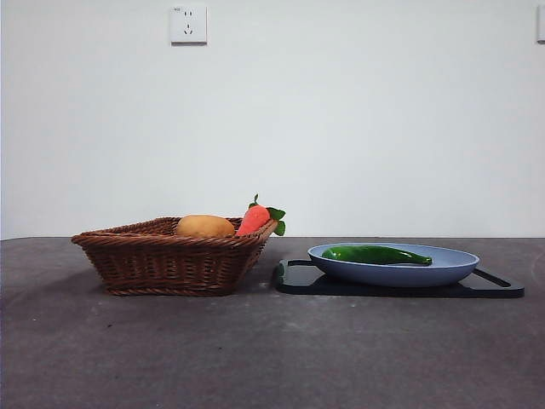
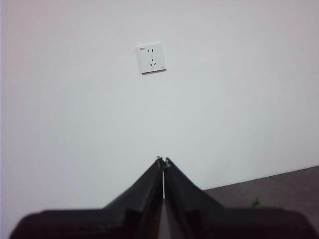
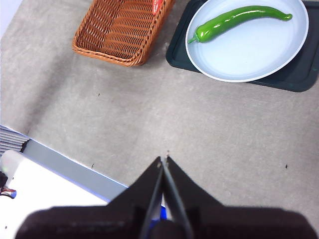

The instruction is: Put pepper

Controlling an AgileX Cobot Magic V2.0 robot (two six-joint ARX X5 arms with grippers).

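Pepper (image 1: pixel 375 254) lies in blue plate (image 1: pixel 451 271), right of centre in front view, plate on dark tray (image 1: pixel 294 278). Basket (image 1: pixel 162 260) at left holds carrot (image 1: pixel 253 220) and potato (image 1: pixel 204 226). Left hand (image 2: pixel 163 161) jaws together, faces wall, moves. Right hand (image 3: pixel 164 160) jaws together, high over bare table (image 3: pixel 149 114), well apart from pepper. Step in hand, likely: reach pepper. Advice: open jaws first, come down over pepper middle, jaws across its width, avoid plate rim.
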